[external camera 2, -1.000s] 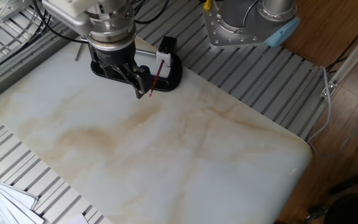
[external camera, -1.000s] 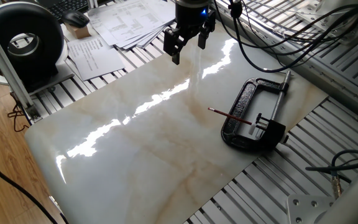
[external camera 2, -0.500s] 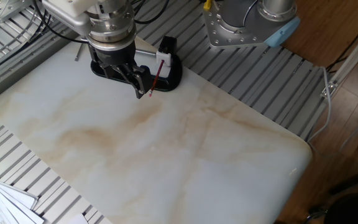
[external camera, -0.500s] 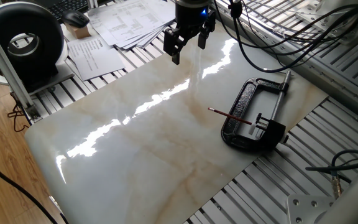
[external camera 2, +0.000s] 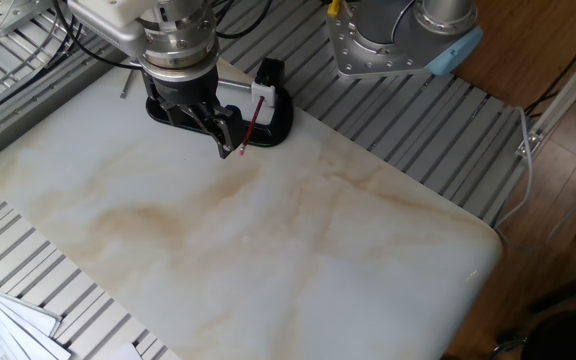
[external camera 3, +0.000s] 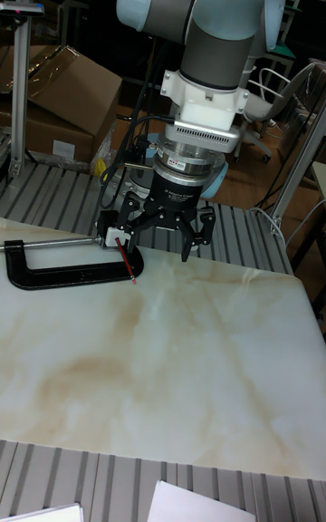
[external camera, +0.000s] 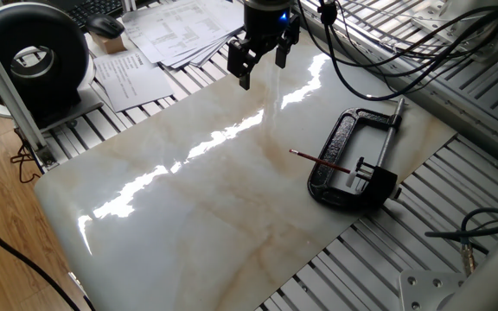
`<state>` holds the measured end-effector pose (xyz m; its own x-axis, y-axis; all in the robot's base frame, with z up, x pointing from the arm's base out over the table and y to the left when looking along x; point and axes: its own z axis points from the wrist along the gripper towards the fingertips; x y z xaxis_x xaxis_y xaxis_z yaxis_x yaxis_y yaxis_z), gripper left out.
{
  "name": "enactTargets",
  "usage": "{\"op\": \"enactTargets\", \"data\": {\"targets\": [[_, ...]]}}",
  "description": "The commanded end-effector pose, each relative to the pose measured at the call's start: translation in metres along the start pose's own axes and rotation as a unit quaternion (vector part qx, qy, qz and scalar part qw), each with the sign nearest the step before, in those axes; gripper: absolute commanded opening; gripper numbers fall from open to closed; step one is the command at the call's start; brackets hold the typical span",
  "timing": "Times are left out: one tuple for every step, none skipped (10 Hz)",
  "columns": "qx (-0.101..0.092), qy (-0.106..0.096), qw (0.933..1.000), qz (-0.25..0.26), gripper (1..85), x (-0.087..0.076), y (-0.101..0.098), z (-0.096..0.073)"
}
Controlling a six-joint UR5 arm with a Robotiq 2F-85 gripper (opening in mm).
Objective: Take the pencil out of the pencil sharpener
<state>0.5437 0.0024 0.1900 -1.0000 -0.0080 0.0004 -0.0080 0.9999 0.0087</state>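
The dark-red pencil (external camera: 320,161) lies low over the marble board (external camera: 188,207), its pale tip pointing away from the clamp. Its other end sits in the small white pencil sharpener (external camera: 359,174), which rests inside the black C-clamp (external camera: 342,138). The pencil (external camera 2: 251,126) and the sharpener (external camera 2: 265,88) also show in the other fixed view, and the pencil (external camera 3: 125,262) and sharpener (external camera 3: 113,236) in the tall view. My gripper (external camera: 262,62) hangs open and empty above the board's far edge, well clear of the pencil. In the tall view the gripper (external camera 3: 161,232) stands just right of the sharpener.
Papers (external camera: 175,30), a keyboard and mouse (external camera: 106,26) and a black round device (external camera: 33,60) lie beyond the board's far left. Cables (external camera: 387,43) hang behind the clamp. The clamp's steel screw (external camera: 398,111) points toward the slatted table's edge.
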Motion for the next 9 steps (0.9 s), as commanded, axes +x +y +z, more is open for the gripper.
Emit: {"op": "enactTargets", "data": {"targets": [[-0.014,0.027,0.9837,-0.177,29.7,0.018,0.014,0.003],[0.018,0.03,0.9833,-0.179,29.0,0.021,0.012,0.009],[0.021,0.036,0.9828,-0.18,27.3,0.025,0.012,0.011],[0.006,0.032,0.9821,-0.186,26.7,0.024,0.02,0.011],[-0.022,0.025,0.9804,-0.194,28.0,0.024,0.035,0.011],[-0.022,0.033,0.9778,-0.206,28.7,0.028,0.034,0.011],[-0.022,0.039,0.9768,-0.21,28.7,0.031,0.033,0.011],[-0.027,0.034,0.9777,-0.205,29.0,0.03,0.038,0.012],[-0.028,0.025,0.978,-0.205,31.0,0.033,0.038,0.021]]}}
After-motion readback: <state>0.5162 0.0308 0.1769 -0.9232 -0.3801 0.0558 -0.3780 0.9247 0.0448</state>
